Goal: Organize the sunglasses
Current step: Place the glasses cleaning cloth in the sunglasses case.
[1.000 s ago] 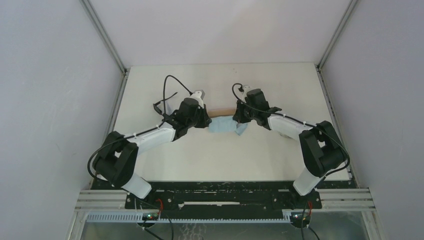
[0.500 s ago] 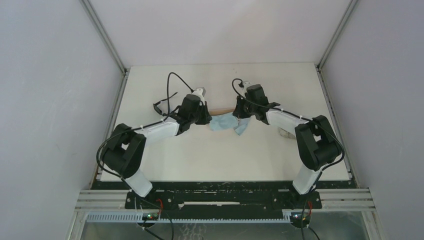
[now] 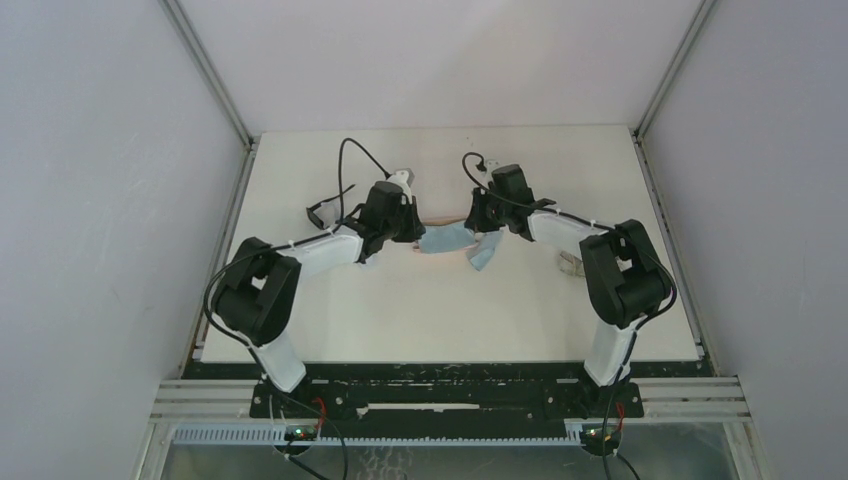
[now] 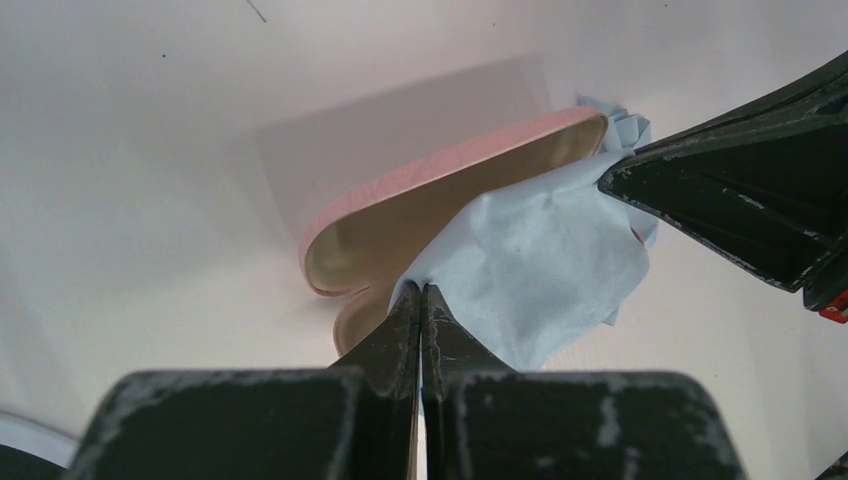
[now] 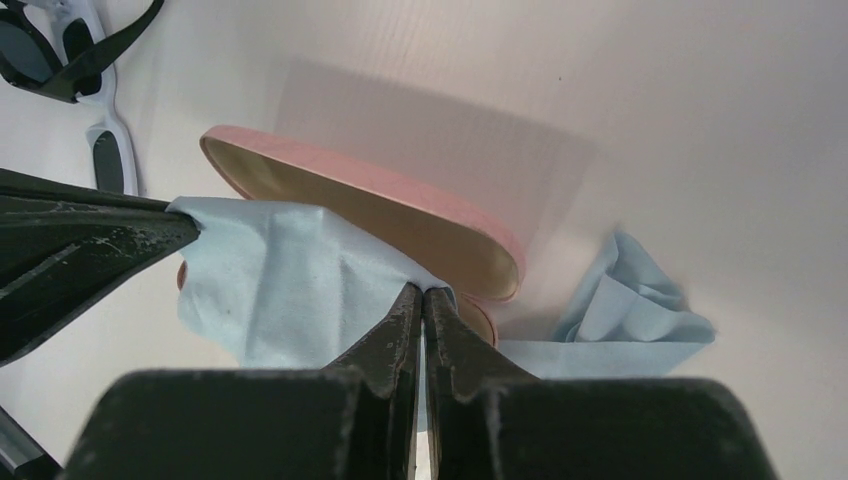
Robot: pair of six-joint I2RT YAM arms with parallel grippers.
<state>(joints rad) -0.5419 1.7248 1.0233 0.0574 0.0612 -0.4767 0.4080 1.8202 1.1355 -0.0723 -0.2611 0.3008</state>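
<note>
My left claw [image 4: 421,295] is pressed fully shut on a corner of the light-blue cloth [image 4: 540,250]. My right claw [image 5: 422,295] is closed just as tight on the opposite side, so the sheet hangs stretched between the two tips. Just past both tips stands the pink case [image 5: 370,200], open, with its lid edge raised behind the cloth and its lower half partly covered by it.

To the right of my right claw a second bunch of blue cloth [image 5: 630,310] lies crumpled on the table, close to the case's end. I cannot tell whether it is a separate piece.

The black-framed sunglasses [image 5: 45,60] and the white-framed sunglasses [image 5: 108,155] lie side by side ahead and to the left of my right claw, beyond my left claw's fingers and just apart from the case. From above, the black-framed sunglasses [image 3: 322,210] sit on the outer side of my left claw, near the table's left edge. Bare table [image 3: 450,310] spreads wide on the near side of both claws, and beyond the case to the far edge.
</note>
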